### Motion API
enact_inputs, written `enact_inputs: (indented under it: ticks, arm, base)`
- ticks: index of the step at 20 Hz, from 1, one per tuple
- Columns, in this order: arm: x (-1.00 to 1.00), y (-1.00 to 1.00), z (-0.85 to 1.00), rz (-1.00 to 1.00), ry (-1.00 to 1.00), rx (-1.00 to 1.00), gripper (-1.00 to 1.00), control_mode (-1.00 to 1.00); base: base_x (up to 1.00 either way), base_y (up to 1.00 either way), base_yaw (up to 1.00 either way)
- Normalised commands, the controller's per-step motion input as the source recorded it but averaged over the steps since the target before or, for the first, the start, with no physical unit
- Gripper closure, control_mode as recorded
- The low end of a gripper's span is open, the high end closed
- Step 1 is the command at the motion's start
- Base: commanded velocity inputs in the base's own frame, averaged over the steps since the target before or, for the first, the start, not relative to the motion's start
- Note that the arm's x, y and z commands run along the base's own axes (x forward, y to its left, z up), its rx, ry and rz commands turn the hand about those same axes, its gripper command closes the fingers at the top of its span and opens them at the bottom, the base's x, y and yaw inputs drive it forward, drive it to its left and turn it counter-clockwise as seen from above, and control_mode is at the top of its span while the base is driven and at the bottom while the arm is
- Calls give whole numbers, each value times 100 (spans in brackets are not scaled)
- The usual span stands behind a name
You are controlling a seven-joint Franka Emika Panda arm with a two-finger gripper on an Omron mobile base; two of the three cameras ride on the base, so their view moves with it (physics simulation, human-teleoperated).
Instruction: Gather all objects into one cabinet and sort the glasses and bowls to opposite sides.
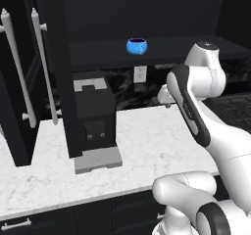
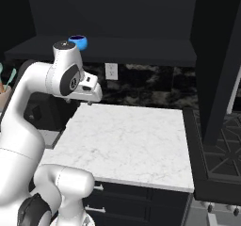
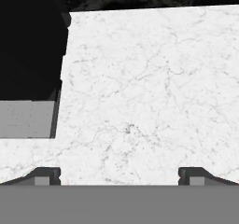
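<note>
One bright blue bowl (image 1: 137, 46) (image 2: 78, 42) stands upright on the broad black shelf (image 1: 176, 50) (image 2: 136, 50) of the cabinet, whose tall door (image 1: 19, 97) with long white bar handles hangs open at the left. My gripper (image 3: 120, 177) is open and empty, looking down on the white marble counter (image 3: 149, 92) well below the shelf. My white hand (image 2: 88, 89) hangs under the shelf, in front of the backsplash. The glasses are out of view.
A black coffee machine (image 1: 94, 116) (image 3: 28, 55) with a grey drip tray (image 1: 98, 159) (image 3: 25, 119) stands on the counter's left part. A wall outlet (image 1: 140, 74) (image 2: 111, 71) sits under the shelf. A dark stove (image 2: 221, 159) borders the counter's right; teal utensils (image 2: 5, 79) show far left.
</note>
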Motion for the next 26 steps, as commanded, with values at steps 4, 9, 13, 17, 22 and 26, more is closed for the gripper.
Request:
enact_inputs:
  ticks: [4,9,13,17,22,26]
  arm:
    - [19,0,0,0,-1,0,-100,-100]
    - [25,7,50,7,-23,0,-100,-100]
    - [5,32,100,14,-23,0,-100,-100]
    - [2,46,96,14,-23,0,-100,-100]
    - [65,44,75,6,-19,0,-100,-100]
    - [82,33,29,0,7,0,-100,-100]
  base:
    - [0,0,0]
    - [0,0,0]
    - [0,0,0]
    - [0,0,0]
    - [0,0,0]
    - [0,0,0]
